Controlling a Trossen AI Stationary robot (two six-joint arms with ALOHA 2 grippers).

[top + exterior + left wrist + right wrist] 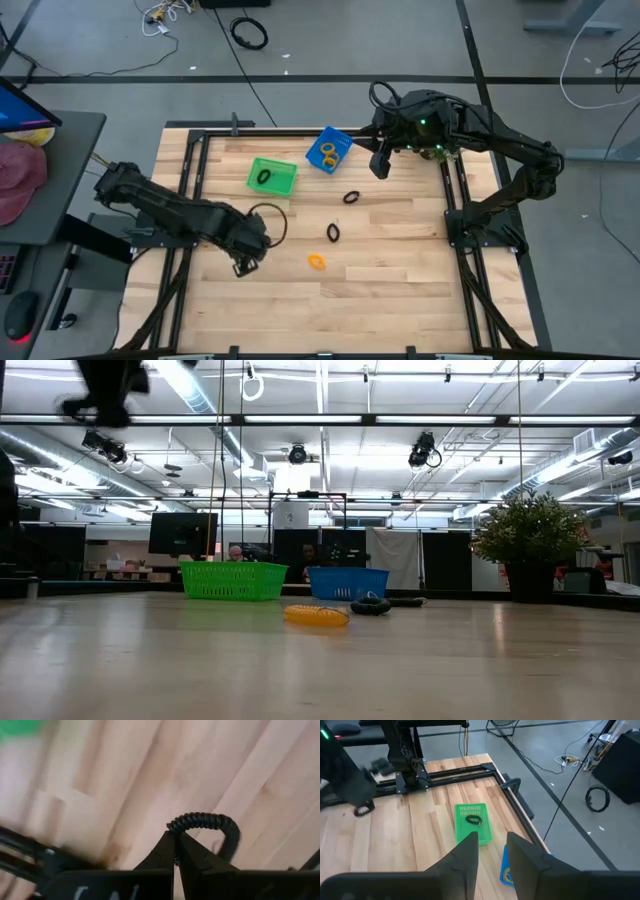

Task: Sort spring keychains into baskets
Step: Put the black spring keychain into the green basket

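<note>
My left gripper (244, 266) is over the table's near-left part, shut on a black spring keychain (202, 821). My right gripper (492, 845) is open and hangs above the far side, between the blue basket (328, 150) and the table's right rail. The blue basket holds orange keychains (330, 152). The green basket (272, 177) holds one black keychain (264, 177). Two black keychains (350, 197) (333, 232) and one orange keychain (316, 262) lie flat on the wood. My left gripper pinches the black keychain between its two shut fingertips at one end of the coiled loop (172, 826). The rest of the loop arcs out past the fingertips. In the low view the gripper (103, 395) is high above the table top, so the ring is lifted clear.
A black frame rail (455, 190) runs round the table. A thin black cable loop (268, 222) hangs by the left arm. A potted plant (530, 545) stands on the table's far-right part. Bare wood (390, 290) fills the near-right part.
</note>
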